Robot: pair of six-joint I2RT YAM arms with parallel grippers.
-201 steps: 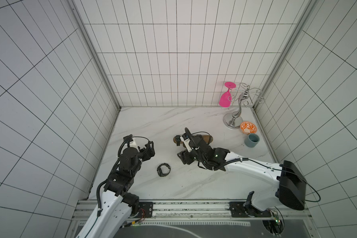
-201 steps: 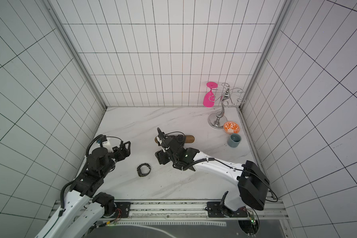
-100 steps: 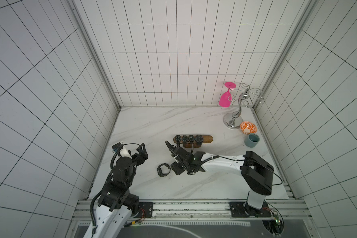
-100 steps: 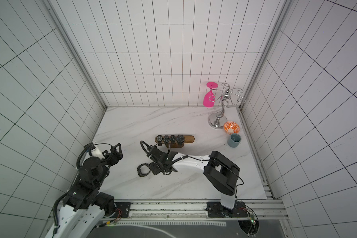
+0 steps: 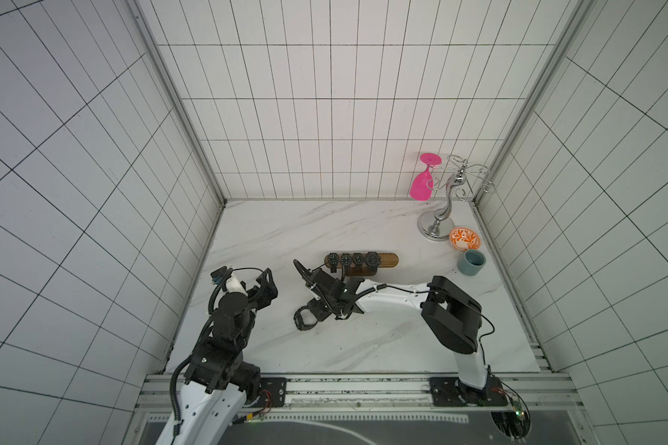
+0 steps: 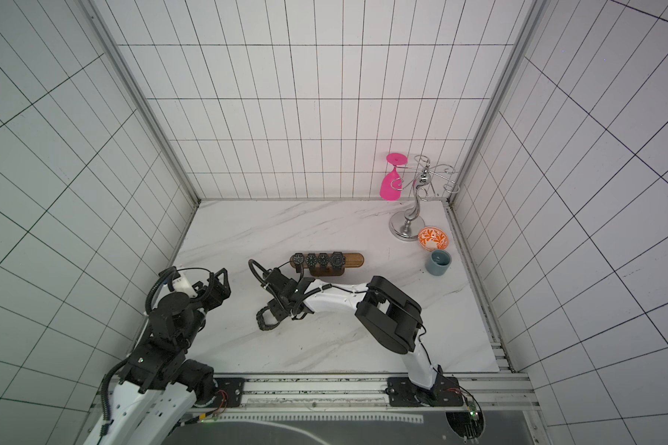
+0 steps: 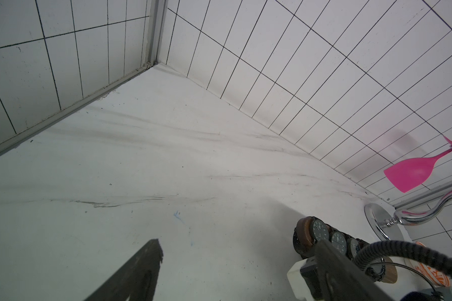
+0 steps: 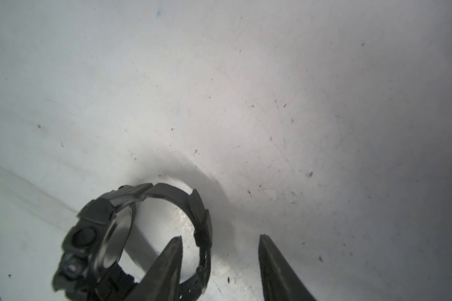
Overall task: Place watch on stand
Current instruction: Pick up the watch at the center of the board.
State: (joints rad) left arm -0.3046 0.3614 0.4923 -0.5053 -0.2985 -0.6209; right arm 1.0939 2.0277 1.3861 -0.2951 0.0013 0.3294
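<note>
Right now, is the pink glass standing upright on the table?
No, the pink glass hangs upside down from the chrome rack, with its foot uppermost.

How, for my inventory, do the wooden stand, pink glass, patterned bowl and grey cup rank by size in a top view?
1. wooden stand.
2. pink glass, hung nearer the camera.
3. patterned bowl and grey cup: alike.

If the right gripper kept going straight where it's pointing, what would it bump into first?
Most likely the watch: the right gripper has one finger inside its band loop and one outside, so the band lies between them. The table is just beyond; how close is unclear.
</note>
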